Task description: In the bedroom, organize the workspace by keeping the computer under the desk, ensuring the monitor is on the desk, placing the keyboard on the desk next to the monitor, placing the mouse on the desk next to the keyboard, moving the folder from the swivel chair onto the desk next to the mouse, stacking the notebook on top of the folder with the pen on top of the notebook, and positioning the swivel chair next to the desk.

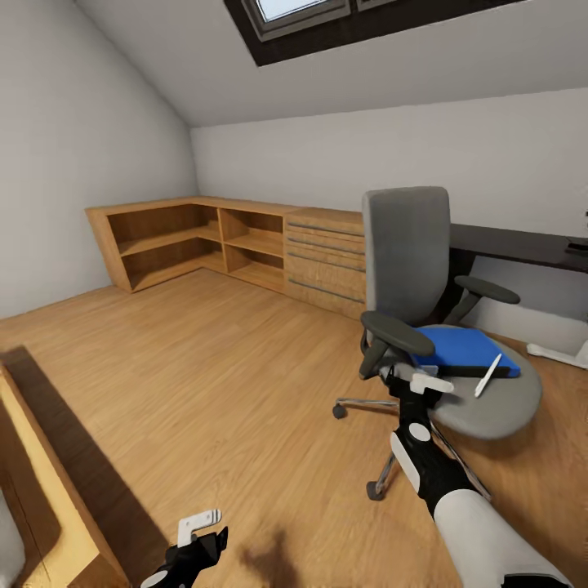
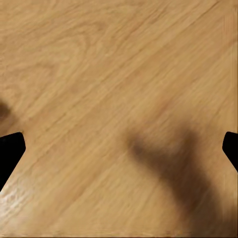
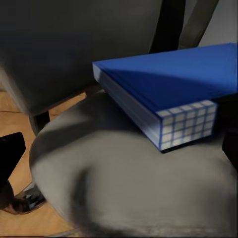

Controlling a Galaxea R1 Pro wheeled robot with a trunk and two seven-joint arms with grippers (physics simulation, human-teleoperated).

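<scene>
On the seat of the grey padded swivel chair (image 1: 457, 359) with black armrests and a chrome star base lies the flat bright blue rectangular folder (image 1: 461, 349), near the backrest. Across the folder's far corner from the backrest, resting on the seat pad, leans the thin pale silver-white pen (image 1: 488, 375). Behind the chair runs the long glossy black desk (image 1: 523, 243); beside the chair's backrest stands a light wooden dresser with open shelves (image 1: 245, 245).

Our right gripper (image 1: 429, 382) hovers at the front edge of the chair seat, just beside the folder's near corner. In the right wrist view the folder (image 3: 168, 89) sits between the dark finger tips, jaws spread and grasping nothing. Our left gripper (image 1: 200, 531) hangs low, well apart from the chair, over the wooden floor (image 2: 119, 99), fingers likewise spread and empty.

Handling, as we judge it: the folder looks stiff, fairly thick and light, with smooth covers that may slide on the padded seat. We would take it at the near corner or along a long edge, one finger under and one over. The pen looks free to roll off once the folder moves.

Markings: none legible; the folder's end face shows a white grid pattern only.
</scene>
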